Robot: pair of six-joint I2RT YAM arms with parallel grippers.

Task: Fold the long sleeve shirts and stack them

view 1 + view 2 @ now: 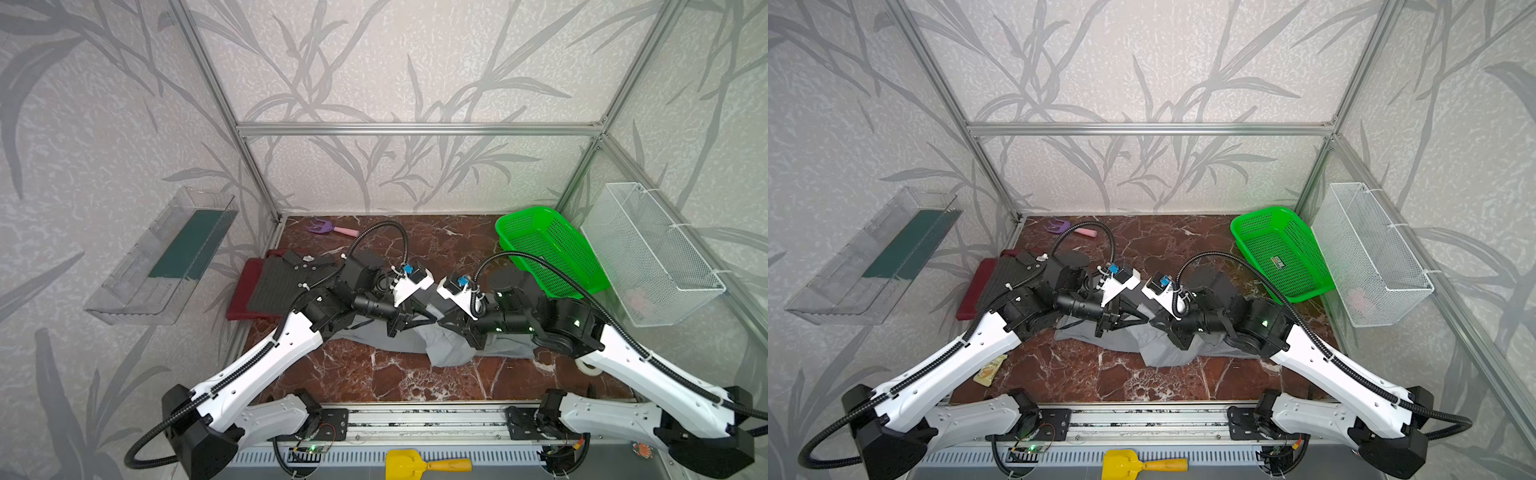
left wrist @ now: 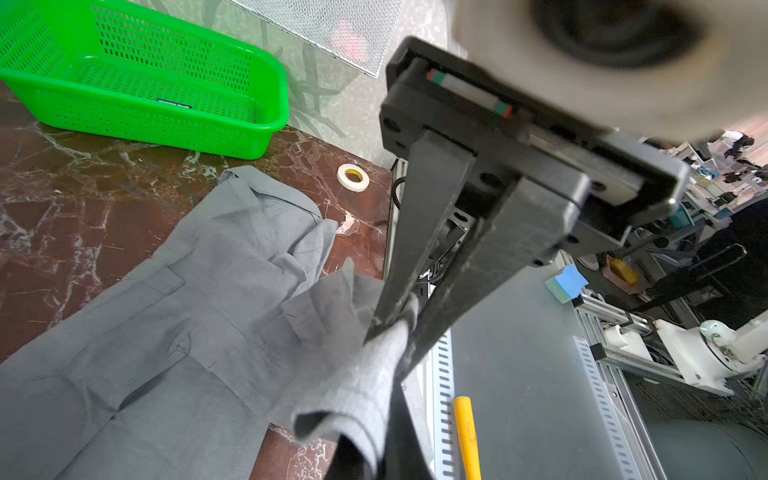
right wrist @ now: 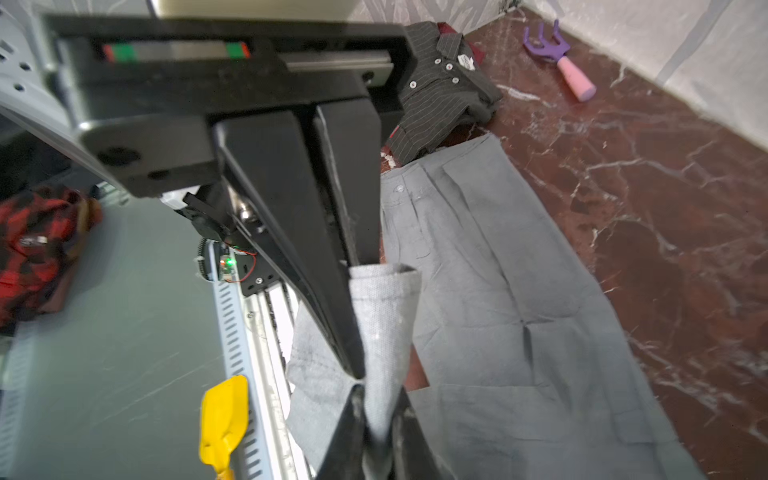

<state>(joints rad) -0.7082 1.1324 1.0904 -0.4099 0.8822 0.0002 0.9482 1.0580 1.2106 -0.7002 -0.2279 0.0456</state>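
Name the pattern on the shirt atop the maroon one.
Dark grey shirt, thin pale pinstripes; right wrist view.

Leaf-print walls point(image 1: 374, 62) w/ metal frame point(image 1: 415, 129) enclosing red marble top point(image 1: 395, 374); clear bin point(image 1: 124, 286) hanging at 9 o'clock, wire basket point(image 1: 652, 249) at 3.

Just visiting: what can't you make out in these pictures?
Maroon shirt: top views, mostly under pinstriped shirt.
Light grey shirt, middle: top views, arms cover it.
Right fingers, grip: right wrist view, shirt drapes their tips.
Pink thing in white basket: top views, blurred behind mesh.
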